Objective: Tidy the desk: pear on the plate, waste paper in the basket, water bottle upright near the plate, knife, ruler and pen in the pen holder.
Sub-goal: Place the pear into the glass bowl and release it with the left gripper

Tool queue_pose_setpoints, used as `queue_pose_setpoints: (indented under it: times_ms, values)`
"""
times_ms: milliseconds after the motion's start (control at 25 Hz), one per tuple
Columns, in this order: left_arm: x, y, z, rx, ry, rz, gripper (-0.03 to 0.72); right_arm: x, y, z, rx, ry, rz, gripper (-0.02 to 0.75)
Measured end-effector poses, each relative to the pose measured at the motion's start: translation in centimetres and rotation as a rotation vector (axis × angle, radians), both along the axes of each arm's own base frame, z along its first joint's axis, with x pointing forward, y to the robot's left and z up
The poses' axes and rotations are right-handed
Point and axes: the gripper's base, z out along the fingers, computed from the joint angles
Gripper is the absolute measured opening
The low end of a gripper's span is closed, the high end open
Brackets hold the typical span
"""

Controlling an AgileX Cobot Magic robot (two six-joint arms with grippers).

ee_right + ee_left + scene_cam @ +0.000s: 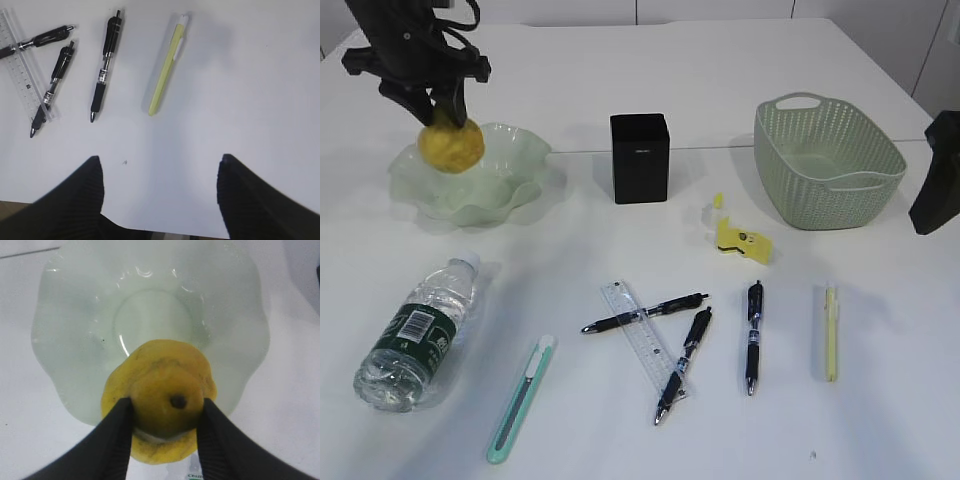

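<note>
Carrying pear [451, 145] over plate [510, 160]
Left gripper [165, 415] clamps the pear above the plate's near rim; right gripper [160, 175] gapes empty.

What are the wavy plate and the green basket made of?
The plate looks like pale green glass or clear plastic: shiny, see-through, with bright glints. I can't tell which. The basket looks like matte plastic molded in a woven pattern with small holes.
</note>
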Motion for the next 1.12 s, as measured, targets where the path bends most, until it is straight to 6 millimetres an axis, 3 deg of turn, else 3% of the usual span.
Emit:
queue_pose_setpoints:
  times_ms: [560, 960, 1120]
  values:
    - [2.0, -0.4, -5.8, 0.010, 0.055, -0.004, 0.279, 0.0, 0.0, 0.0, 0.002, 0.002, 0.000, 0.551]
    - [2.7, -0.5, -8.4, 0.013, 0.071, -0.006, 0.279, 0.0, 0.0, 0.0, 0.006, 0.004, -0.011, 0.552]
    - [2.8, -0.4, -8.6, 0.011, 0.058, -0.005, 0.280, 0.0, 0.0, 0.0, 0.006, 0.004, -0.011, 0.552]
